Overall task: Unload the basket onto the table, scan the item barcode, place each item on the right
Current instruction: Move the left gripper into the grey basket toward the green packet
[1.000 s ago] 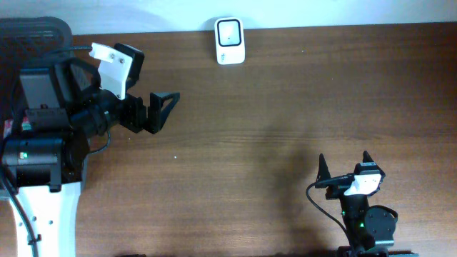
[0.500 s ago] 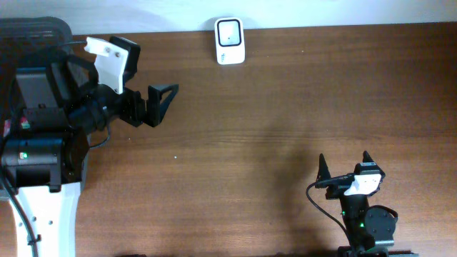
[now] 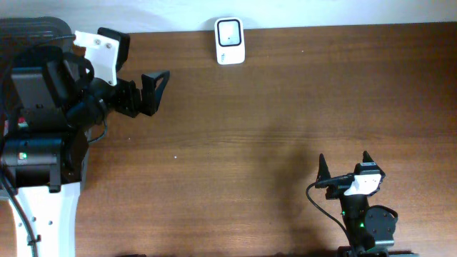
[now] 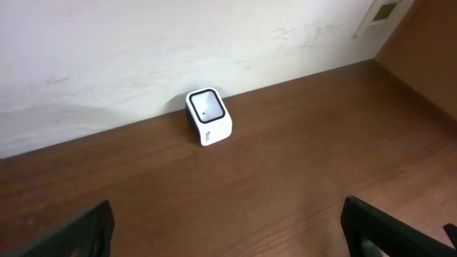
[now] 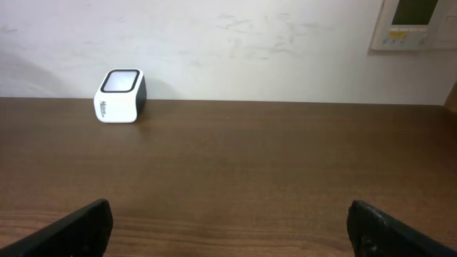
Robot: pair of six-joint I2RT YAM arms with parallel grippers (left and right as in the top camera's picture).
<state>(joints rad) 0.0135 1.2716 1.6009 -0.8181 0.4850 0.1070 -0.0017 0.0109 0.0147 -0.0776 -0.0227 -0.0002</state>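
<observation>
A small white barcode scanner (image 3: 230, 41) with a pale, black-framed window on top stands on the brown wooden bench (image 3: 285, 107), at the far edge and close against the white wall (image 5: 235, 43). A short line of grey print runs along its lower side face in both wrist views, but it is too small to read.

The left hand (image 3: 153, 93) hangs over the far left part of the bench, its two fingers spread wide with nothing between them. It points toward the scanner, which lies well apart from it.

The right hand (image 3: 343, 160) sits at the near right edge of the bench, fingers likewise spread and empty, far from the scanner.

A pale wall panel (image 5: 414, 21) with a greenish display is mounted at the upper right of the wall. Its lettering cannot be made out.
</observation>
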